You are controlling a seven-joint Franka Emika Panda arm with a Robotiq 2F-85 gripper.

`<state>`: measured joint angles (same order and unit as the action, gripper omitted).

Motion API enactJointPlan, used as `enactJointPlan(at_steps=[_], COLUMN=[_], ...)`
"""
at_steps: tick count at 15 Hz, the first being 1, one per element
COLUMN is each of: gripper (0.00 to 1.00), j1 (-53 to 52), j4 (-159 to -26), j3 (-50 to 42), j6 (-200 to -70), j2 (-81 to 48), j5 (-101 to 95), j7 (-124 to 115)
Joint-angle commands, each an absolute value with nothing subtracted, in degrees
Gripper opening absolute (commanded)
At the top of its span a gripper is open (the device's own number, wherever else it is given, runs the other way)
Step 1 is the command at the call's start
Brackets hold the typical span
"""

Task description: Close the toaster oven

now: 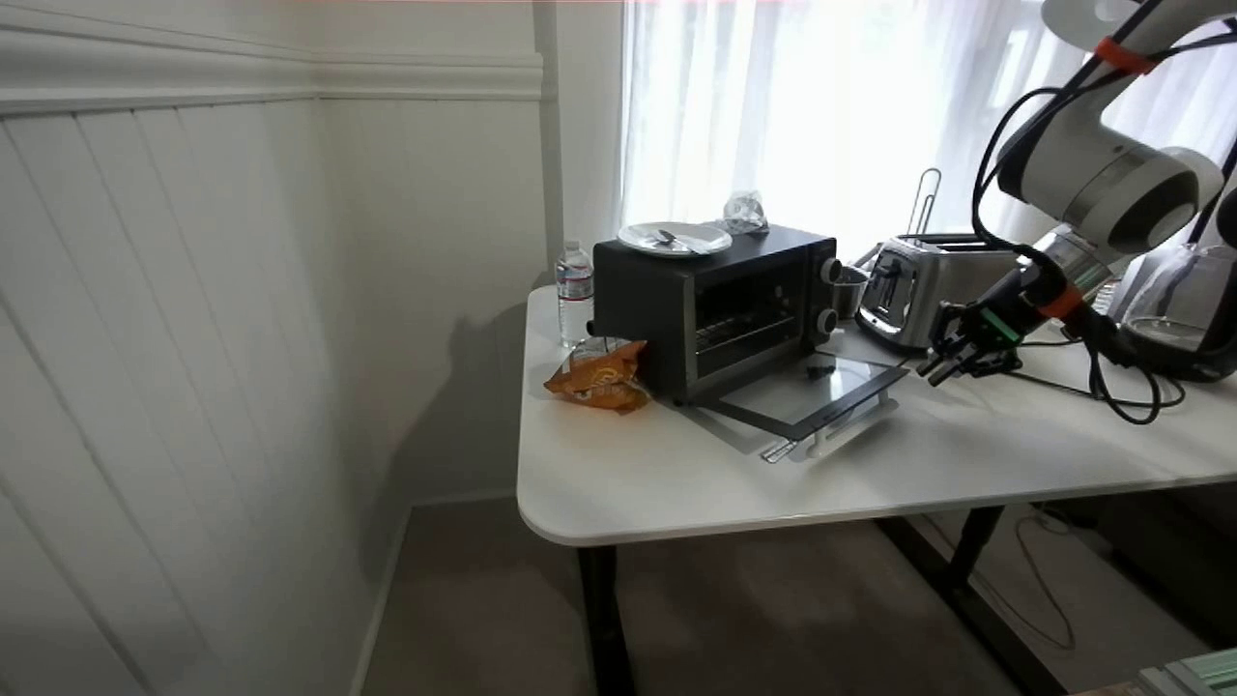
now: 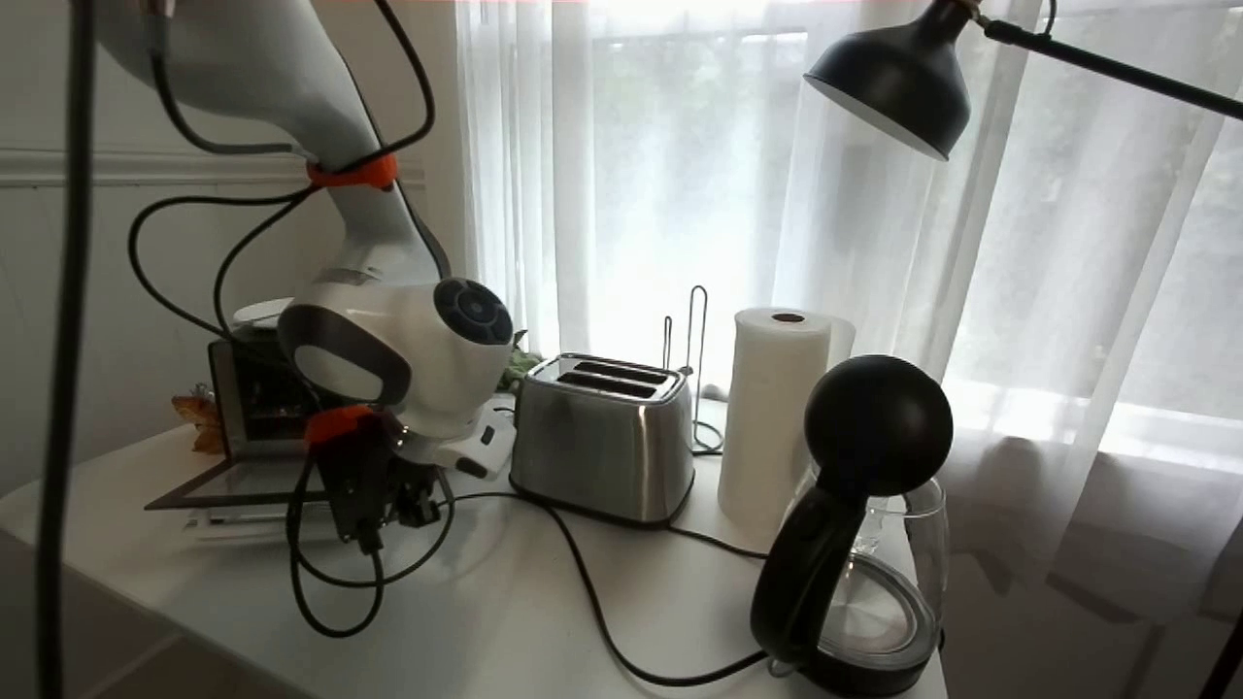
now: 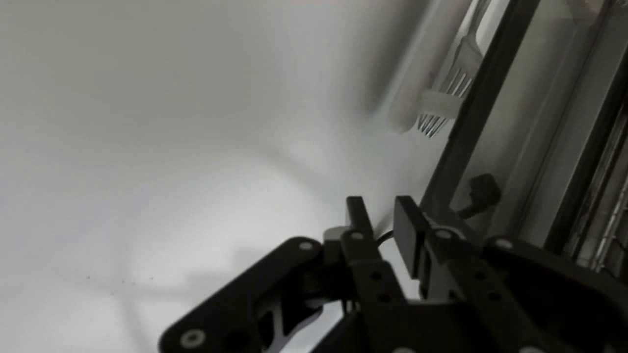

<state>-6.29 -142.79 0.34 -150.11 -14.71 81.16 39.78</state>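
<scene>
The black toaster oven (image 1: 638,300) stands on the table with its glass door (image 1: 802,391) folded down open. It also shows partly behind the arm in an exterior view (image 2: 221,398). The silver handle (image 1: 855,425) is at the door's outer edge, just above the table. In the wrist view the door's dark frame (image 3: 483,103) and pale handle (image 3: 424,73) are at the upper right. My gripper (image 1: 934,372) is beside the door's outer corner nearest the slot toaster. In the wrist view the fingertips (image 3: 377,211) are apart with a gap and nothing between them.
A fork (image 3: 463,63) lies by the handle under the door. A silver slot toaster (image 1: 952,280) stands behind the gripper. An orange bag (image 1: 604,379) and a bottle (image 1: 575,300) flank the oven. A plate (image 1: 638,239) sits on top. A glass kettle (image 2: 874,602) and black cords are nearby.
</scene>
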Motion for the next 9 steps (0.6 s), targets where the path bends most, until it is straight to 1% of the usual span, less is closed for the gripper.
enactJointPlan(at_steps=[1, 9], gripper=[0.00, 0.00], j1=[-5.67, -4.94], j4=[-139.22, -136.87], j3=[0.44, 0.35], j6=[-150.68, -147.23], j2=[-19.33, -23.24], j5=[85.24, 84.31], j7=[43.06, 40.34])
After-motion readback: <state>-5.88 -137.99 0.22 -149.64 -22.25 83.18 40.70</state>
